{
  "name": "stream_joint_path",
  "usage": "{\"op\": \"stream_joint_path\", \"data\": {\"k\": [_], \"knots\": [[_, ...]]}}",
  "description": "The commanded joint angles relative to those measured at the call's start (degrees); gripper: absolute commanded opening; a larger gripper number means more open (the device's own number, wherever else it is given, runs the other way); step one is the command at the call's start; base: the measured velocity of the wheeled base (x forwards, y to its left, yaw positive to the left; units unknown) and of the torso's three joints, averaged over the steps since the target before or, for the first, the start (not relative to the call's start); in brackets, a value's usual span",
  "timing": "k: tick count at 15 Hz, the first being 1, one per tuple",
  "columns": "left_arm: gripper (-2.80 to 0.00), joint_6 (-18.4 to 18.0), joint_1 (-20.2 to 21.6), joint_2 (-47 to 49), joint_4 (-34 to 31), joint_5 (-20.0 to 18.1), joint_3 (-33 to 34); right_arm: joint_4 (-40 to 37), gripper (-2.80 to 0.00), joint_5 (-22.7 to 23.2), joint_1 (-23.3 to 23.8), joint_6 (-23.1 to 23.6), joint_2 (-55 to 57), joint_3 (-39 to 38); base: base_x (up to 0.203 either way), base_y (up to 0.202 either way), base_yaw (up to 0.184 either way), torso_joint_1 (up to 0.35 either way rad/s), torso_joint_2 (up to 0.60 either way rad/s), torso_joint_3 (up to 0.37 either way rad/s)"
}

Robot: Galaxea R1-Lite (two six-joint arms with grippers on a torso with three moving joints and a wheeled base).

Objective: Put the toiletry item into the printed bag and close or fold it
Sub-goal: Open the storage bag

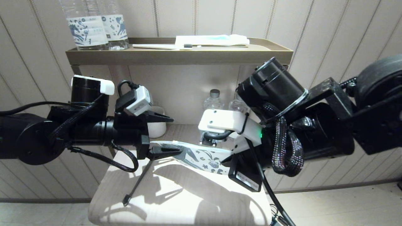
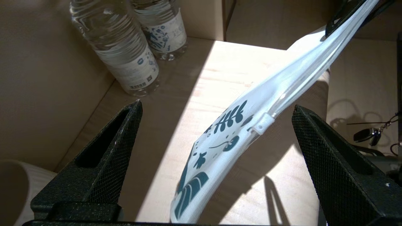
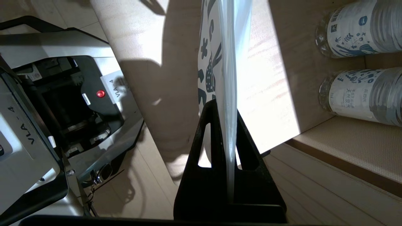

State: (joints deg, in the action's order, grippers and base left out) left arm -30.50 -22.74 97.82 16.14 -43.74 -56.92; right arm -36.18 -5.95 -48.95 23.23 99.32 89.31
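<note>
From the head camera I have the flat white pouch printed with dark-blue horse and flower motifs (image 1: 204, 157) held up in the air above the pale wooden lower shelf (image 1: 176, 201). My right gripper (image 1: 230, 157) is clamped on the pouch's right end. My left gripper (image 1: 163, 135) sits at the other end with its fingers spread, one above and one level with the pouch's edge. A thin dark rod with a small head (image 1: 136, 183) slants down from the pouch's left end to the shelf; I cannot tell from here whether it is the slim grey toothbrush. A white-handled toothbrush (image 1: 163, 46) and a white-and-light-blue flat packet (image 1: 213, 40) lie on the top tray (image 1: 179, 56).

The left wrist camera shows both black fingers (image 2: 103, 163) wide apart, the pouch passing between them untouched, its white zip slider (image 2: 262, 124) partway along the clear zip edge.

The right wrist camera shows the jaws closed on the pouch's edge, clear horse-labelled bottles (image 3: 361, 94) standing beyond.

I judge the zip not yet run home; whether the item is inside, I cannot tell.
</note>
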Motion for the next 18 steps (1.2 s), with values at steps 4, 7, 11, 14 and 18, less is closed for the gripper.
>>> {"op": "stream_joint_path", "data": {"k": [4, 7, 11, 14, 18], "knots": [[0.0, -0.09, -0.2, 0.09, 0.12, -0.29, 0.05, -0.21, -2.8, 0.13, 0.64, 0.06, 0.52, 0.08, 0.0, 0.0, 0.0, 0.0, 0.0, 0.0], [0.0, -0.09, -0.2, 0.18, 0.12, -0.29, 0.05, -0.21, -2.8, 0.48, 1.47, -0.03, 0.35, -0.01, 0.0, 0.0, 0.0, 0.0, 0.0, 0.0], [0.0, -0.17, -0.2, 0.62, 0.03, -0.29, 0.14, -0.21, -2.8, 1.17, 2.19, -0.03, 0.27, -0.36, 0.0, 0.0, 0.0, 0.0, 0.0, 0.0], [-2.8, -0.26, -0.2, 0.88, 0.03, -0.29, 0.14, -0.21, -2.8, 1.56, 2.19, -0.12, 0.26, -0.45, 0.0, 0.0, 0.0, 0.0, 0.0, 0.0], [-2.8, -0.35, -0.46, 0.88, 0.03, -0.29, 0.4, -0.21, -2.8, 1.64, 2.1, -0.12, 0.35, -0.45, 0.0, 0.0, 0.0, 0.0, 0.0, 0.0]]}}
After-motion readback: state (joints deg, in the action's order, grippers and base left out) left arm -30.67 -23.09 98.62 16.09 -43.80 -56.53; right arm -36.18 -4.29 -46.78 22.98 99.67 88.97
